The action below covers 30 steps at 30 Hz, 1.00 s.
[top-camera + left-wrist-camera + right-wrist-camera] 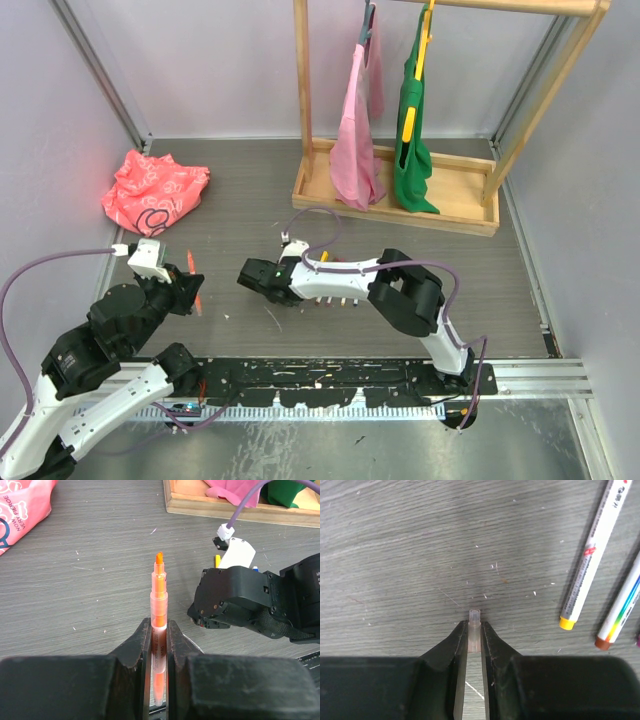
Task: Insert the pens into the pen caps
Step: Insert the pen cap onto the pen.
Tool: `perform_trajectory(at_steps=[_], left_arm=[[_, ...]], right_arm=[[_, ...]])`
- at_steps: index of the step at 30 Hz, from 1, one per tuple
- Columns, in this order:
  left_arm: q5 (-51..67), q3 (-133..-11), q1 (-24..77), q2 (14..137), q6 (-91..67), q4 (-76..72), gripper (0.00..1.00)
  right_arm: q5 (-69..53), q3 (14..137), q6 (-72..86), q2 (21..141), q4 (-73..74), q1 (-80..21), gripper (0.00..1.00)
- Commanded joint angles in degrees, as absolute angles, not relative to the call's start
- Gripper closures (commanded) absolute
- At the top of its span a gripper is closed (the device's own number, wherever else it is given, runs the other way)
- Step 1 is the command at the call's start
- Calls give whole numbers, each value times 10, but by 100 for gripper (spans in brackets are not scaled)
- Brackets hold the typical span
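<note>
Nearest the bases, at left: left gripper (159, 630) narrowed hard on an orange pen (159, 597), barrel pinched between the jaws, bare tip pointing away over the table (75, 580), seemingly clear of the surface. Just right of it, low over the grain: right gripper (474, 628) drawn in narrow around a small pale cap (475, 615), fingers against both its sides, one end poking out ahead of the tips. Colour too washed out to call; which end open, not clear; apparently resting on the table, not yet lifted. Beside that gripper, to its right: a yellow-ended pen (587, 555) and a red-brown-ended pen (622, 605), lying loose, apart from the cap. Farther back, at left: crumpled pink bag (155, 190). Farthest, near the back wall: wooden rack (400, 195) hung with a pink cloth (355, 130) and a green cloth (412, 150).

Step in hand, by the look of it: securing the cap, pen already gripped, so the first half of mating one pair. Next, probably: lift the cap clear, turn its open end toward the orange tip, bring both grippers onto one line, then push straight along the barrel. Needs care: very little of the cap held, so likely to pivot or slip under a sideways shove; slim tip, narrow opening, little room for misalignment. Worth checking cap against pen for colour before pressing home.
</note>
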State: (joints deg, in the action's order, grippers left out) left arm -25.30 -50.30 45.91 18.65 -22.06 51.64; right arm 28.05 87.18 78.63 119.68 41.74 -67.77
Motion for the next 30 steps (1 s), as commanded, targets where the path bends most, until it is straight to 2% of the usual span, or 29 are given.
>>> perform_trajectory(at_steps=[1, 9, 14, 18, 26, 30], left_arm=[[-257, -504, 458, 192, -225, 503, 100], [-258, -503, 459, 189, -225, 503, 100], [-259, -504, 458, 189, -225, 503, 100], [-258, -504, 458, 190, -225, 503, 100], [-260, -504, 458, 191, -225, 503, 100], [-258, -504, 458, 192, -225, 503, 100]], right_arm=[[303, 840, 608, 1152, 353, -679, 78], [191, 770, 381, 1092, 269, -664, 79], [98, 773, 306, 1095, 287, -652, 78], [78, 785, 280, 1107, 323, -652, 78], [63, 791, 266, 1124, 350, -652, 65], [64, 796, 264, 1131, 359, -652, 64]])
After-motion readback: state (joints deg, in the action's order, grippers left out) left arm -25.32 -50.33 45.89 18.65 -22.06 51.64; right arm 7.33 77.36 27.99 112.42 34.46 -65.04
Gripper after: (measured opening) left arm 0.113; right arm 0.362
